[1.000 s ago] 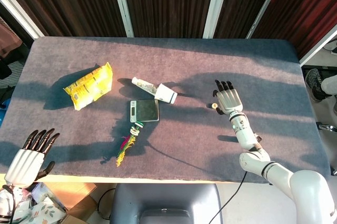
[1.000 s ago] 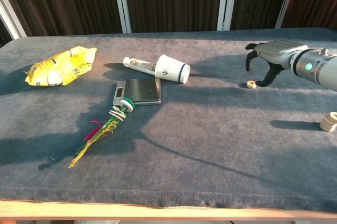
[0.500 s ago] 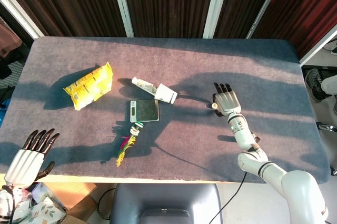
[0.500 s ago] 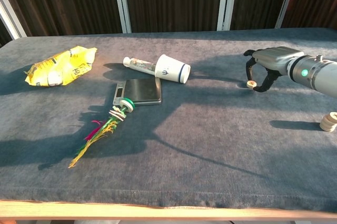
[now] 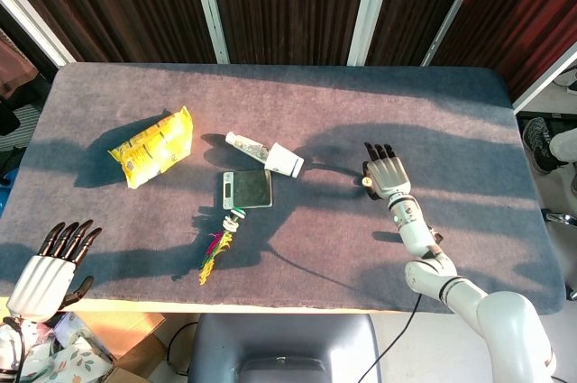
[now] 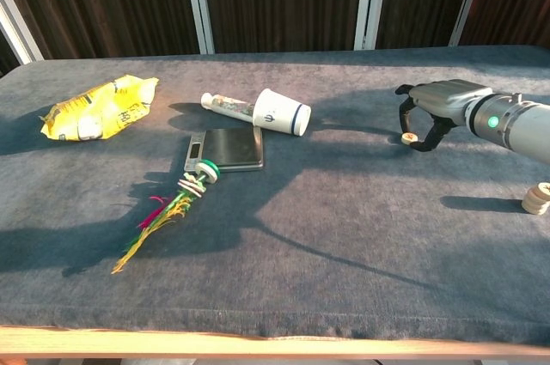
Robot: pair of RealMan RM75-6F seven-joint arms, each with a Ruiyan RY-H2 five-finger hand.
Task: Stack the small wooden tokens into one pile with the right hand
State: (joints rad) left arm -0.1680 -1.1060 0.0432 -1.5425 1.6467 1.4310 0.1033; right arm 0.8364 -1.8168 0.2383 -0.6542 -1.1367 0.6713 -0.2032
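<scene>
A single small wooden token (image 6: pixel 409 136) lies on the grey table (image 6: pixel 344 236) right of centre; the head view shows this token (image 5: pixel 368 181) beside my right hand (image 5: pixel 386 172). In the chest view the right hand (image 6: pixel 430 109) arches over it, thumb on its right and curled fingers (image 6: pixel 427 138) on its left, close around it. I cannot see the token lifted. A short pile of tokens (image 6: pixel 537 198) stands at the chest view's right edge. My left hand (image 5: pixel 50 268) hangs off the front left corner, fingers apart, holding nothing.
A tipped paper cup (image 6: pixel 282 112) and a tube (image 6: pixel 225 104) lie at centre, with a small digital scale (image 6: pixel 223 149) in front of them. A feathered toy (image 6: pixel 172 210) lies below the scale. A yellow snack bag (image 6: pixel 99 106) sits at the left.
My right hand has shifted slightly left and lowered around the single token, its fingers curling closer. The token has stayed in place. The left hand has not moved.
</scene>
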